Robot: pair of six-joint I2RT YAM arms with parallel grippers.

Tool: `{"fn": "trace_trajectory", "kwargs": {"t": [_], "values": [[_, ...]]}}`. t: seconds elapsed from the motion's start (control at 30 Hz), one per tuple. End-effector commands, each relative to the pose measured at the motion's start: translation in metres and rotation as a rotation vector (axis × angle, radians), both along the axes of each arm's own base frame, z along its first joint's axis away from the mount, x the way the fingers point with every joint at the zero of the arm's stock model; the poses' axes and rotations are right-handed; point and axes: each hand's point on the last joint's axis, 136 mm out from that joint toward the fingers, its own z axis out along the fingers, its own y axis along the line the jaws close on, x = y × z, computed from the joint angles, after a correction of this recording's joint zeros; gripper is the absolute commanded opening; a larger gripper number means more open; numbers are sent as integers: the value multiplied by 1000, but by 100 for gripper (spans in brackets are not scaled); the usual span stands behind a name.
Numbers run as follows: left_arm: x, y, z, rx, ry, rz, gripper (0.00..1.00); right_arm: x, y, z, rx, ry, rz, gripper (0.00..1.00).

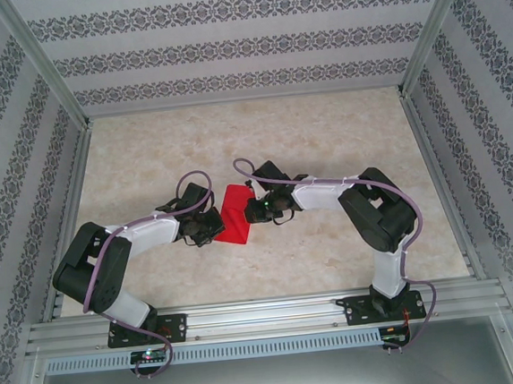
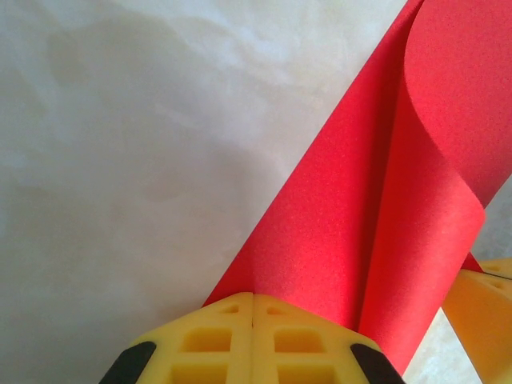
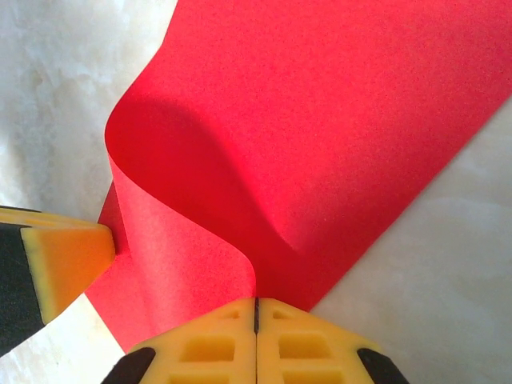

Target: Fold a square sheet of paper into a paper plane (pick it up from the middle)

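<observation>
The square sheet of paper (image 1: 233,217) is bright red and is held just above the table between both grippers. My left gripper (image 1: 213,225) is shut on its left edge, and my right gripper (image 1: 255,212) is shut on its right edge. In the left wrist view the yellow jaws of the left gripper (image 2: 254,294) meet on the sheet (image 2: 336,232), which curls over on the right. From the right wrist, the right gripper (image 3: 256,300) pinches the sheet (image 3: 336,112), which bulges into a soft curve with no sharp crease. It is a bent sheet, not a paper plane.
The marble-patterned table (image 1: 261,138) is boxed in by patterned walls and aluminium posts. The right gripper's yellow finger (image 2: 484,308) shows at the lower right of the left wrist view. The left gripper's finger (image 3: 64,260) shows at the left of the right wrist view.
</observation>
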Motion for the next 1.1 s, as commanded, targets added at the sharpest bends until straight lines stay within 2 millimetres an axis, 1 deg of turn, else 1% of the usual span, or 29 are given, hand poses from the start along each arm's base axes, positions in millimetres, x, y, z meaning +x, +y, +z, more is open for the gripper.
{"fn": "trace_trajectory", "kwargs": {"t": [0.0, 0.1, 0.23, 0.43, 0.67, 0.8, 0.97, 1.07], "values": [[-7, 13, -8, 66, 41, 4, 0, 1, -2, -9, -32, 17, 14, 6], [-7, 14, -7, 68, 41, 6, 0, 1, -7, -14, -47, 26, -6, 6], [-7, 14, -7, 70, 41, 6, 0, 0, -9, -13, -47, 20, -14, 6], [-8, 14, -8, 71, 43, 4, 0, 4, -8, -1, -32, -9, -14, 6], [-8, 15, -8, 72, 43, 5, 0, 4, -8, -5, -35, 5, -17, 6], [-8, 15, -7, 72, 41, 6, 0, 3, -7, 1, -24, -9, -16, 5], [-7, 14, -7, 70, 42, 3, 0, 4, -9, -8, -39, 13, -21, 5], [-8, 15, -7, 75, 40, 6, 0, 1, -7, -9, -32, 16, -24, 5]]}}
